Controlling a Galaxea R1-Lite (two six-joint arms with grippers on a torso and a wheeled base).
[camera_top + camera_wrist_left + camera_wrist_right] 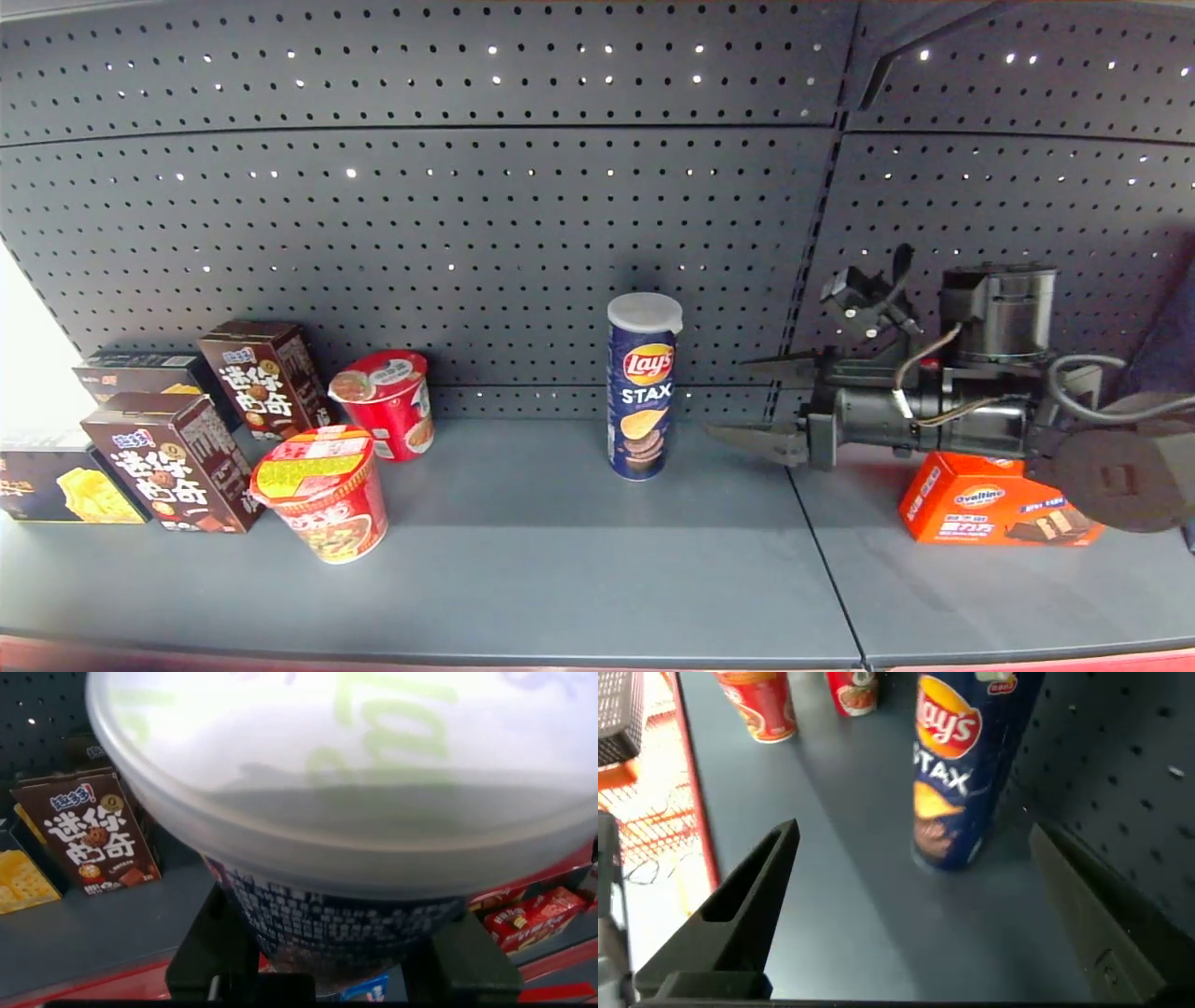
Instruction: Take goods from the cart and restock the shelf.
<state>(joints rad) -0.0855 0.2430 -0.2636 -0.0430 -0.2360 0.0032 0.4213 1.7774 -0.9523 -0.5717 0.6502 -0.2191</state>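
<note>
Step in hand, as judged: shelving. The chips can [643, 387] stands upright on the shelf [523, 560], mid-deck, close to the pegboard back. The right gripper [738, 399] lies level just beside it on the robot's right, fingers spread wide, not touching it. In the right wrist view the can stands ahead of the two fingertips. It reads as either set down or not yet gripped; cannot tell which.

Left gripper [336, 952]: fingers [217, 947] pressed against both sides of a dark-blue lidded can [346, 812], out in front of the shelf's edge, near a brown cookie box [89, 831].

Next move, judged: the right arm should move carefully, whether backing off or going in to grip, since the tall can would tip at a nudge. The left's load needs a standing spot; the deck between the noodle cups [322, 495] and the chips can would suit.
</note>
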